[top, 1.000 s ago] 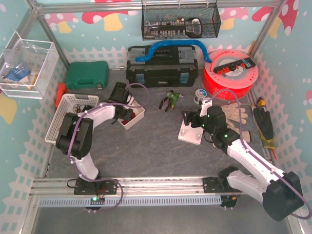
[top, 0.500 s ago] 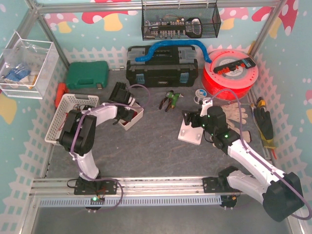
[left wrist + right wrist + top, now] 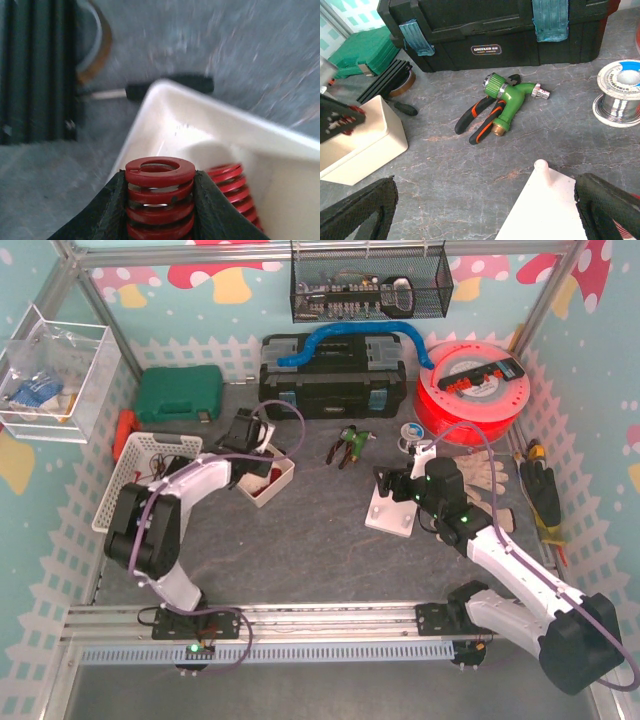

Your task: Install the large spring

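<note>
Your left gripper (image 3: pixel 250 436): closed on the red spring (image 3: pixel 160 173), held upright between its fingers (image 3: pixel 112 210) over the white tray (image 3: pixel 210 125). Second spring (image 3: pixel 233 188): lying in the tray. Your right gripper (image 3: pixel 485 210): spread wide and holding nothing, above the block (image 3: pixel 547 207) and its peg (image 3: pixel 540 165) on the bench (image 3: pixel 450 165).

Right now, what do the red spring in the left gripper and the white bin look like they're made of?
Red spring: likely steel with a glossy red coating; bare metallic glints show between coils. White bin: probably moulded plastic, smooth, slightly shiny, rounded rim.
</note>
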You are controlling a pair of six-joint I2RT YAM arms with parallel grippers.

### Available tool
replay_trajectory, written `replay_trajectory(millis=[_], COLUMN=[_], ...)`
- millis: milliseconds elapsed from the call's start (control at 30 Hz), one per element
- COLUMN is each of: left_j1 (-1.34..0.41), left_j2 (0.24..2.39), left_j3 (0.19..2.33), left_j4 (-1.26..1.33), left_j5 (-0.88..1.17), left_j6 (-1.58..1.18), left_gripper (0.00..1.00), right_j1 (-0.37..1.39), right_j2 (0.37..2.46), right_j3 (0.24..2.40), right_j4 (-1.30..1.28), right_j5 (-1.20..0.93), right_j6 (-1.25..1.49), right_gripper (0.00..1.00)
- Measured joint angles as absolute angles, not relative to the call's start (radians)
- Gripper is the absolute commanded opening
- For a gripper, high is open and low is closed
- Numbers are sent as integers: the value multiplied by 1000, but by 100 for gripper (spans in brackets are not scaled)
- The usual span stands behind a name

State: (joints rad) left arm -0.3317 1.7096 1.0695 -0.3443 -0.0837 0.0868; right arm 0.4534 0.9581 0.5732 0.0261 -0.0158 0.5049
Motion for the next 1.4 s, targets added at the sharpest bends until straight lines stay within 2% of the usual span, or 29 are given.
replay_trajectory(millis=[267, 467, 733, 867, 1100, 1400], left_j1=[-389, -535, -744, -829, -953, -978], left_j2=[1463, 1303, 1169, 1166, 1286, 1307], left_j3=[959, 734, 389, 275, 204, 199], left_j4=[-109, 157, 588, 748, 981, 1046], left_j5=[-95, -72, -21, -17, -25, -8], left_j6=[126, 157, 179, 214, 284, 304], left_gripper=[16, 16, 14, 13, 11, 11], right_j1=[453, 453, 478, 548, 659, 738], right_j2=[972, 1018, 1034, 1006, 1019, 1076], right_j3=[573, 579, 666, 678, 726, 737], right_j4=[27, 15, -99, -137, -152, -149], right_j5=[-15, -45, -177, -249, -337, -417], right_j6=[505, 496, 467, 476, 496, 488], right_gripper=[95, 93, 84, 79, 71, 64])
